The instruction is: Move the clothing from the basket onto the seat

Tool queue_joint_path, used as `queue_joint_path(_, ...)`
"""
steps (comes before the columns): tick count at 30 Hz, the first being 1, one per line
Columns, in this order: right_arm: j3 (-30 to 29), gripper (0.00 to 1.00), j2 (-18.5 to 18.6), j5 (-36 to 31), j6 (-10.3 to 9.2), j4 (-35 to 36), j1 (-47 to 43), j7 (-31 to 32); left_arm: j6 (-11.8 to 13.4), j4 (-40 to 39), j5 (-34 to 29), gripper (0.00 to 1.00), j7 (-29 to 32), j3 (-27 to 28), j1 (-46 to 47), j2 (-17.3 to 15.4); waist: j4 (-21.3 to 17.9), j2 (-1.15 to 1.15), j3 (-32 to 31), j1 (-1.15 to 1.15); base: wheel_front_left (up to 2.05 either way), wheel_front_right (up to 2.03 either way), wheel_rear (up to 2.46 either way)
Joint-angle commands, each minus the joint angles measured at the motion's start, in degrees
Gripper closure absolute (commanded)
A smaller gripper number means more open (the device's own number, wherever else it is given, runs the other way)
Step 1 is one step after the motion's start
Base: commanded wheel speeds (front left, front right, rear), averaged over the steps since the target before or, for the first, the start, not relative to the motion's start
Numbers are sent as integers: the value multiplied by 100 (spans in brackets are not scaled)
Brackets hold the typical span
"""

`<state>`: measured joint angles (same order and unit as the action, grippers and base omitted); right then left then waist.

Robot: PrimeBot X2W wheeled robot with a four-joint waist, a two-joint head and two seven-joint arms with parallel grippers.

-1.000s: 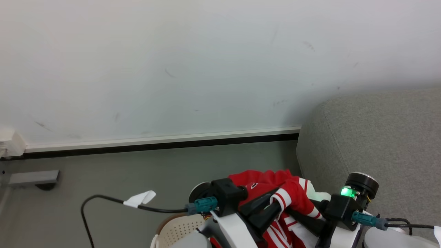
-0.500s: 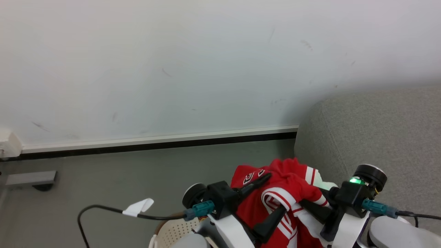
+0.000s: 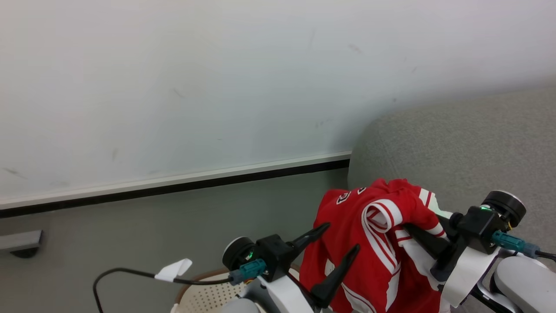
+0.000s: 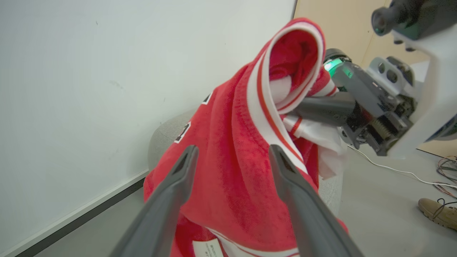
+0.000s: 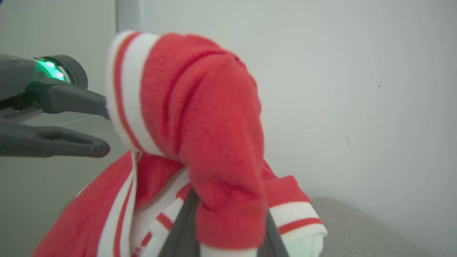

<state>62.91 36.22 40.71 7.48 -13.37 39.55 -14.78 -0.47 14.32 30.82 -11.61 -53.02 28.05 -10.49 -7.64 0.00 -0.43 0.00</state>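
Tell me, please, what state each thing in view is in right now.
jersey, bunched, hanging from the right gripper, not yet on the sofa.
right gripper, shut on the jersey, fingertips hidden under cloth.
left gripper, open, fingers apart in front of the jersey, gripping nothing.
basket, upright, inside mostly hidden.
sofa, no jersey on it yet.

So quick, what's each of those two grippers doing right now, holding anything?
Left gripper: open, gripping nothing, with the red jersey hanging right by its fingers.
Right gripper: closed on the red jersey, holding it up.
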Motion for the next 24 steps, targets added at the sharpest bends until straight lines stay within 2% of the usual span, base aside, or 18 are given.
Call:
queue_joint_path(1, -87, 100, 68, -82, 2, -4, -90, -50, 0, 32, -55, 0, -17, -20, -18, -9, -158, 0, 37, 0, 0, 0, 0)
queue_joint_path(17, -1216, 100, 584, -329, 1, 336, -350, -49, -4, 247, -49, 0, -187, -48, 96, 94, -1463, 0, 168, 0, 0, 0, 0)
queue_joint_path(24, -1733, 100, 701, -390, 1, 401, -606, -50, -46, 293, 4, 0, -168, -74, 159, 128, -1869, 0, 260, 0, 0, 0, 0)
